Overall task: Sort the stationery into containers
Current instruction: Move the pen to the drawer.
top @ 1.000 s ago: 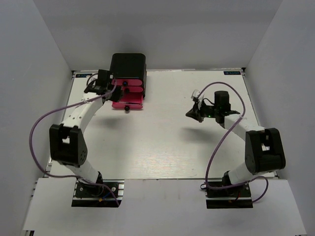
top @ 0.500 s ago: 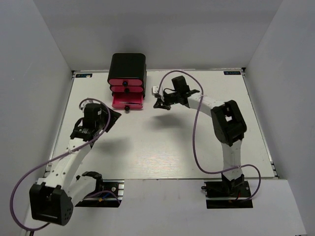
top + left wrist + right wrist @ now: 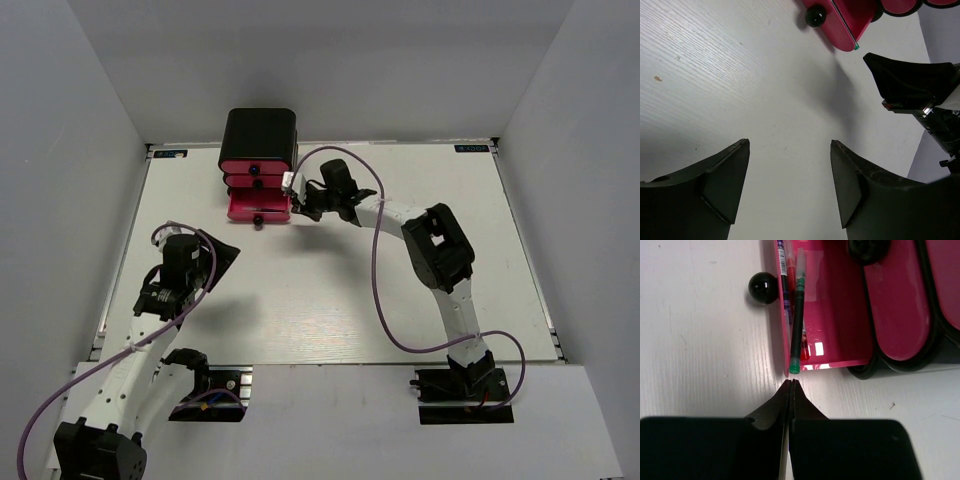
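The containers are three pink drawers in a black cabinet. The bottom drawer is pulled out. Inside it, along the front wall, lie a dark pen with a green end and a red-and-clear pen. The green end sticks out at the drawer's side corner. My right gripper is shut and empty, its tips just short of that green end. My left gripper hovers open over bare table, near left of the cabinet, with nothing between its fingers.
The open drawer's black knob points toward me. The two upper drawers are closed. In the left wrist view the right gripper shows beside the drawer's corner. Grey walls enclose the white table.
The left gripper left the cabinet's left side, pulled back toward the near left and opened. The right arm swung left across the table to the open drawer's right end, staying shut.
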You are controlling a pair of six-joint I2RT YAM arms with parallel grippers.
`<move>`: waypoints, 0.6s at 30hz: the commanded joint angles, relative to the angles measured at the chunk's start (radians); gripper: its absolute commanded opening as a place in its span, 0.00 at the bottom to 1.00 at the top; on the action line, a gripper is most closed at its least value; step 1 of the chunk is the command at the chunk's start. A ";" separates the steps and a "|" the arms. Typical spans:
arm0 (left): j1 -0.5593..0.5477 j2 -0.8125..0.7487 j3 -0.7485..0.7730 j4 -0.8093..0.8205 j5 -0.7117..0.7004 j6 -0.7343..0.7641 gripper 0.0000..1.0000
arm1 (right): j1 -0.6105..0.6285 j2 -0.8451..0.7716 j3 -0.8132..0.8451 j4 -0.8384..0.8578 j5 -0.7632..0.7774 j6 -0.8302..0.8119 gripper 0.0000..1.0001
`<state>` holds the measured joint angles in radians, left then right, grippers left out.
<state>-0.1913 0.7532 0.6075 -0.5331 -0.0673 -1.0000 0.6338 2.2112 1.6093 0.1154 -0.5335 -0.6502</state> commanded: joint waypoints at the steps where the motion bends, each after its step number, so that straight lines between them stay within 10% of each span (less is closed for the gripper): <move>1: 0.006 -0.018 -0.011 -0.034 -0.026 -0.011 0.75 | 0.018 0.018 0.046 0.055 0.035 0.027 0.00; 18: 0.006 -0.028 -0.002 -0.064 -0.035 -0.011 0.75 | 0.033 0.070 0.092 0.058 0.066 0.029 0.00</move>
<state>-0.1913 0.7403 0.5999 -0.5777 -0.0902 -1.0107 0.6628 2.2570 1.6485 0.1383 -0.4782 -0.6342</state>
